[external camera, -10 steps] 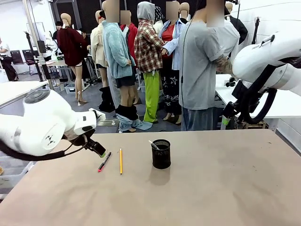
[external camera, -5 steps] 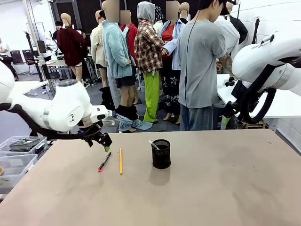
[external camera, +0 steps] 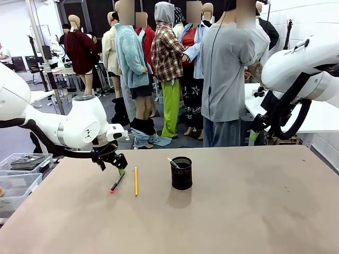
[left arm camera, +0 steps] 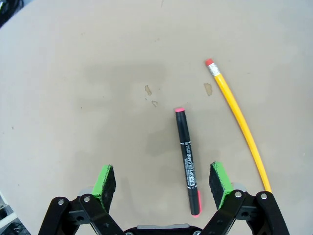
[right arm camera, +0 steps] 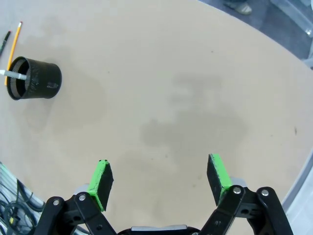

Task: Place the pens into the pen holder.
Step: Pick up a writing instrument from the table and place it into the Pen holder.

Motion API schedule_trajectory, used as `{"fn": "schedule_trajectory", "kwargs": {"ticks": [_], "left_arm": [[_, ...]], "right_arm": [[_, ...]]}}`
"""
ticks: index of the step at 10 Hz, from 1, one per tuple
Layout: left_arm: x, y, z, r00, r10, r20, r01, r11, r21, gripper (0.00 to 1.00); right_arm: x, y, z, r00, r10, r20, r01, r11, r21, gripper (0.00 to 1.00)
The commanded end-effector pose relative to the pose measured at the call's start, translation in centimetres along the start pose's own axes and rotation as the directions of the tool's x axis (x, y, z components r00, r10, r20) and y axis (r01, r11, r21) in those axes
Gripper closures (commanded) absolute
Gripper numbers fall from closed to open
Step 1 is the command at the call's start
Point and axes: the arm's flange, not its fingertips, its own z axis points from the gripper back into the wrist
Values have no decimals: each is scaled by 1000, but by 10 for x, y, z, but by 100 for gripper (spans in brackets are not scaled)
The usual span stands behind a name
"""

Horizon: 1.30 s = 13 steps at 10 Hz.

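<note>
Hanging low over the bench [external camera: 249, 211], the left pincer [external camera: 117, 167] has its jaws spread wide and nothing between the green pads is gripped.

- Left pincer [left arm camera: 162, 180], wrist view: both pads clear of every object. The black pen with pink-red end [left arm camera: 187, 159] lies flat on the bench in the gap between the fingers, nearer one pad than the other and touching neither.
- Black pen with pink-red end [external camera: 117, 181], front view: lying at a slant, its far end just under the pincer's tip.
- Yellow pencil [left arm camera: 239, 122]: flat on the bench just beside the pen, outside the jaws, its eraser end pointing away from the pincer. In the front view the yellow pencil [external camera: 135, 181] lies between the pen and the holder, apart from both.
- Pen holder [external camera: 181, 173]: upright near the bench's middle, well apart from the left pincer.
- White-grey pen [external camera: 172, 162]: standing tilted inside the holder, its end leaning over the rim.
- Right pincer [right arm camera: 160, 177]: jaws wide apart and empty, held high above bare bench; the pen holder [right arm camera: 38, 78] with the white-grey pen [right arm camera: 12, 74] sits far off near the picture's edge.
</note>
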Motion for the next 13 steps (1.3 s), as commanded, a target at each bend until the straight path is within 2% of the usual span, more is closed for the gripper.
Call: {"fn": "schedule_trajectory", "kwargs": {"ticks": [1, 4, 5, 10, 13], "left_arm": [[8, 4, -12, 999, 15, -36, -16, 999, -37, 0], [8, 3, -28, 996, 6, -86, -10, 999, -51, 0], [7, 2, -32, 995, -1, -96, -3, 999, -48, 3], [4, -5, -40, 988, -22, -156, 19, 1000, -18, 100], [1, -8, -42, 982, -36, -186, 35, 999, -11, 100]], "right_arm": [[0, -1, 0, 1000, 14, 8, -14, 1000, -4, 4], [0, -1, 0, 1000, 14, 8, -14, 1000, -4, 4], [0, -1, 0, 1000, 14, 8, -14, 1000, -4, 4], [0, -1, 0, 1000, 14, 8, -14, 1000, -4, 4], [0, -1, 0, 1000, 14, 8, -14, 1000, -4, 4]]}}
